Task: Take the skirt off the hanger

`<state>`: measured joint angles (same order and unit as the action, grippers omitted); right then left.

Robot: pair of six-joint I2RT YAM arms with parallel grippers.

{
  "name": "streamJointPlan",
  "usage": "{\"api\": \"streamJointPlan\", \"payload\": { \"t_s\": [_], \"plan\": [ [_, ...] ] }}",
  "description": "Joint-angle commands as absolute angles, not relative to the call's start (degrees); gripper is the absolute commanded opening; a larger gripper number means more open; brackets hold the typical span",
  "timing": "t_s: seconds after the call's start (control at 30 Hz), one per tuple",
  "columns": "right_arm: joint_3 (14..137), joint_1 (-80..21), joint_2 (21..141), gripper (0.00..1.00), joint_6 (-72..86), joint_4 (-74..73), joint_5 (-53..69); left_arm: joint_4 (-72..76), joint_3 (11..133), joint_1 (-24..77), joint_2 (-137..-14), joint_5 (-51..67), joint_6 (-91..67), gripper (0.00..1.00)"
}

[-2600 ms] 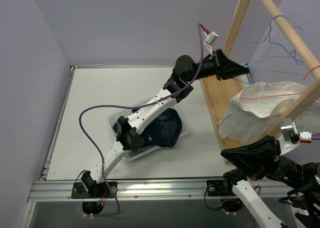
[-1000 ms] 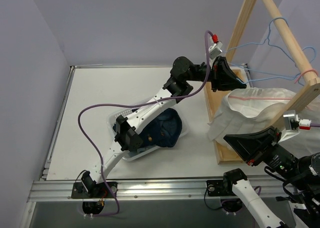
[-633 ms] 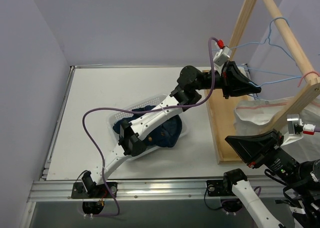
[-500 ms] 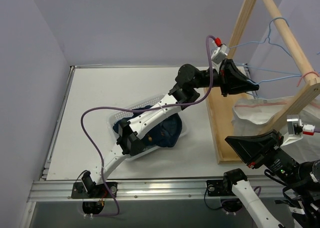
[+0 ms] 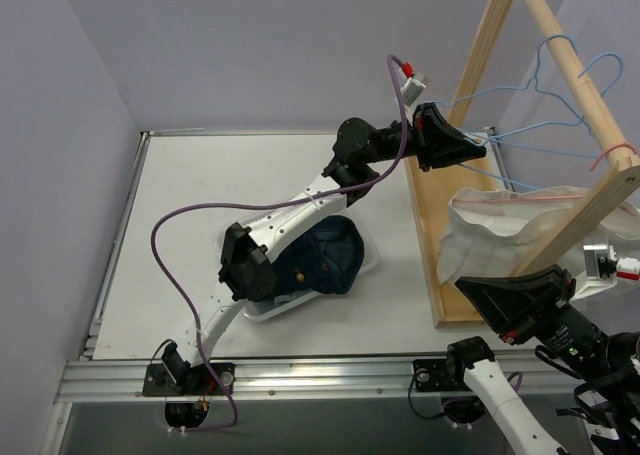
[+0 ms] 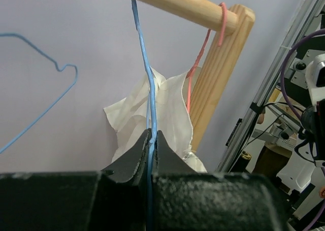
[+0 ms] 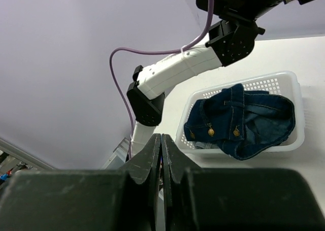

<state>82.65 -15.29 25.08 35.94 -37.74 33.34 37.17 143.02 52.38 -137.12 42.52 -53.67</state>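
Observation:
A cream skirt (image 5: 520, 230) with a thin red line hangs bunched under the wooden rack rail (image 5: 565, 50) on the right. My left gripper (image 5: 480, 147) reaches up to the rack and is shut on a blue wire hanger (image 5: 540, 127). In the left wrist view the wire (image 6: 149, 89) runs from between my fingers up to the rail (image 6: 172, 0), with the skirt (image 6: 170, 114) just behind it. A red wire (image 6: 203, 48) hooks over the rail above the skirt. My right gripper (image 5: 465, 287) is shut with nothing in it, below and in front of the skirt.
A white basket (image 5: 372, 265) holding a blue denim garment (image 5: 325, 260) sits mid-table under the left arm. The rack's wooden post and base (image 5: 440, 225) stand right of it. A second blue hanger (image 6: 45, 104) hangs further along the rail.
My left gripper swung right along the rack, then came back left and up, still holding the blue hanger. The skirt sagged, then spread out again. The right arm moved slightly sideways.

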Motion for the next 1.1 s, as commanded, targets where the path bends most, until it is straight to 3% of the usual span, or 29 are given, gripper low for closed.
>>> {"api": "streamJointPlan", "payload": {
  "t_s": [0.0,0.23,0.3,0.43,0.5,0.53,0.57,0.6,0.67,0.77,0.9,1.07],
  "plan": [
    [84.5,-14.8,25.2,0.00,34.5,-36.8,32.7,46.8,139.5,50.4,-130.4,38.7,-55.7,0.02],
    [85.3,-14.8,26.9,0.00,34.5,-37.4,29.6,47.8,131.3,49.1,-127.9,39.3,-55.6,0.03],
    [86.0,-14.8,27.4,0.02,34.2,-37.7,28.8,48.1,130.0,48.8,-127.8,40.0,-56.1,0.12],
    [87.2,-14.9,28.6,0.08,33.3,-38.6,26.6,46.0,129.1,48.5,-126.9,41.9,-54.1,0.39],
    [88.5,-14.9,29.1,0.09,32.7,-38.9,26.2,40.2,130.4,48.3,-126.3,42.8,-50.6,0.47],
    [88.9,-14.9,29.2,0.11,32.6,-39.0,25.9,37.7,130.5,48.3,-125.9,43.4,-49.0,0.51],
    [89.2,-14.9,29.3,0.20,32.7,-39.0,25.2,34.0,130.3,48.2,-125.3,43.5,-47.4,0.59],
    [90.1,-14.9,29.6,0.25,32.7,-39.3,24.9,31.7,129.7,47.8,-123.7,43.5,-43.8,0.94],
    [91.0,-14.9,30.3,0.42,32.3,-40.9,24.0,22.9,126.8,47.5,-121.2,40.2,-39.5,0.94],
    [93.4,-14.9,32.8,0.57,29.8,-46.7,19.5,8.8,121.8,47.2,-115.3,32.4,-24.7,0.94],
    [96.1,-15.0,35.3,0.65,26.7,-53.1,11.8,-1.7,112.6,46.8,-106.3,18.7,-18.9,0.94],
    [93.7,-15.9,34.3,0.68,26.6,-52.7,9.1,-1.1,97.8,47.0,-98.5,16.3,-16.9,0.94]
  ]
}}
